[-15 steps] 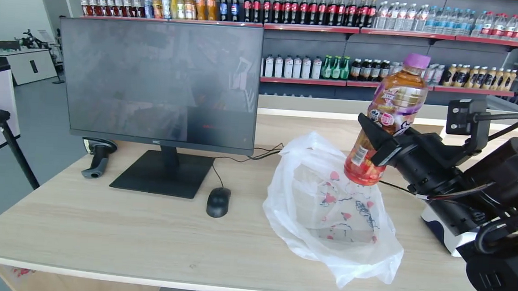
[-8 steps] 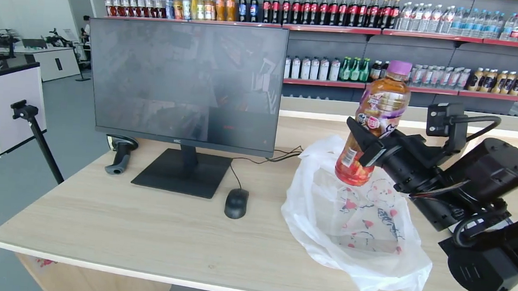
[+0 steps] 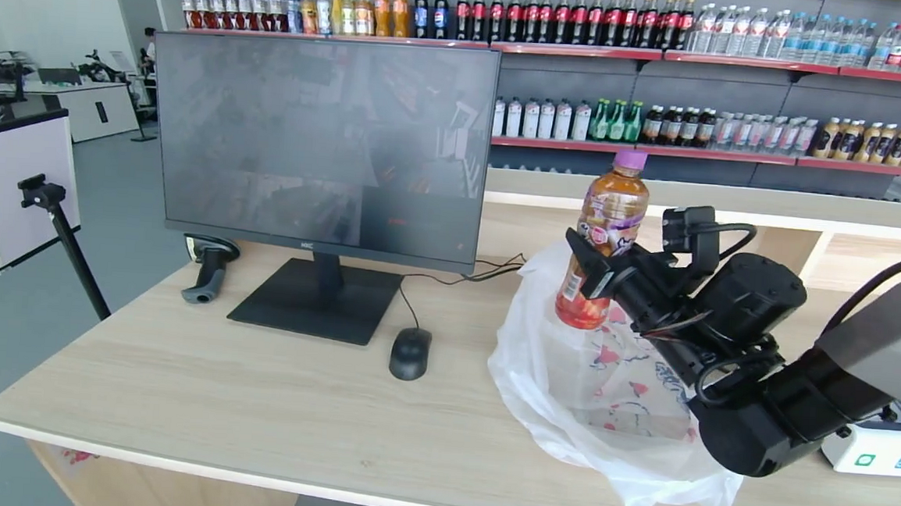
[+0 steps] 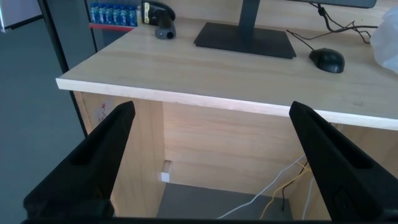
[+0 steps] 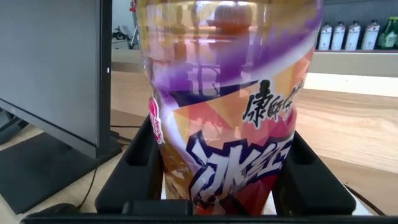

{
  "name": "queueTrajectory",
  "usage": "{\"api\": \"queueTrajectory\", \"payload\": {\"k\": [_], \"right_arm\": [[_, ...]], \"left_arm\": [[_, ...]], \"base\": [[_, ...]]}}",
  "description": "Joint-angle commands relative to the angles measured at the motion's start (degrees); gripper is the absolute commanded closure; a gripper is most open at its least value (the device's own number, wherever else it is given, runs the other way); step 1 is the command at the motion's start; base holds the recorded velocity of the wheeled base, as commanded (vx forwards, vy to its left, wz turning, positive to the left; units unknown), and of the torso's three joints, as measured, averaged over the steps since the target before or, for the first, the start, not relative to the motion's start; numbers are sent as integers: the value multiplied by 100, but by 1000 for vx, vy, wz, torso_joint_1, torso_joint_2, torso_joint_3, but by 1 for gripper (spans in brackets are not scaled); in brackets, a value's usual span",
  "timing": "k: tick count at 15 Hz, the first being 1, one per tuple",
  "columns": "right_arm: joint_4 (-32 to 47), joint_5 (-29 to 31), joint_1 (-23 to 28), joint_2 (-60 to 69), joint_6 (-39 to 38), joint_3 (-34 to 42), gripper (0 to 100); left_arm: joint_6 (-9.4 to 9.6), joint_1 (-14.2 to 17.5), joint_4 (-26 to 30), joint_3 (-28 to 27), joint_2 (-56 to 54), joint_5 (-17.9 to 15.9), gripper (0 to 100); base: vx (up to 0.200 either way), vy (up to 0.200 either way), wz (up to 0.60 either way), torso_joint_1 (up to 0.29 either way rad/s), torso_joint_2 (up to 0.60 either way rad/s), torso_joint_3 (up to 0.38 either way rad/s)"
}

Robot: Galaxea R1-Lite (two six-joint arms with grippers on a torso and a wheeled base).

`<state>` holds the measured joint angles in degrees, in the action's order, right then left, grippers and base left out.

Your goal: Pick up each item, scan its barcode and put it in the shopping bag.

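We see the light wood counter (image 3: pixel 176 393) across the head view, with stocked drink shelves (image 3: pixel 666 55) along the wall behind it. The dark monitor (image 3: pixel 324 143) stands on the counter's left half on a flat black base, its screen blank. The shopping bag (image 3: pixel 605 403), thin clear plastic with red and dark print, slumps on the counter right of the monitor with its mouth open upward. The right gripper (image 3: pixel 594 266) comes in from the right over the bag and is pinching the bottle (image 3: pixel 604 231) around its lower middle; the right wrist view has a black finger on each side of the label. The bottle holds an orange-brown drink, has a purple cap, stands nearly upright with a slight lean, and hangs just over the bag's open top, its base at the bag's upper edge. A barcode strip shows low on the label, facing the monitor side. The left gripper (image 4: pixel 211 109) sits low in front of the counter's front edge, fingers spread wide with nothing between them. A small white box (image 3: pixel 880 451) sits at the counter's far right, beside the arm. A black mouse (image 3: pixel 410 354) lies between the monitor base and the bag. A handheld scanner (image 3: pixel 207 269) rests just left of the monitor base.
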<state>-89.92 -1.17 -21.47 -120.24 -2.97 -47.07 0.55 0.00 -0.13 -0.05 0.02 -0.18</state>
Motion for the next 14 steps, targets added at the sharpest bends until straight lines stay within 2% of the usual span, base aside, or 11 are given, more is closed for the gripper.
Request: {"api": "queueTrajectory", "payload": {"k": [1, 5, 14], "right_arm": [[-8, -6, 20, -457, -1, -250, 100], [-8, -6, 73, -703, 51, -531, 100], [-8, -41, 407, -923, 113, -584, 100]], "left_arm": [[15, 0, 5, 5, -2, 1, 0], [-2, 0, 13, 5, -2, 1, 0], [-2, 0, 5, 5, -2, 1, 0]], "base": [[0, 0, 0, 0, 0, 0], [0, 0, 0, 0, 0, 0], [0, 0, 0, 0, 0, 0]]}}
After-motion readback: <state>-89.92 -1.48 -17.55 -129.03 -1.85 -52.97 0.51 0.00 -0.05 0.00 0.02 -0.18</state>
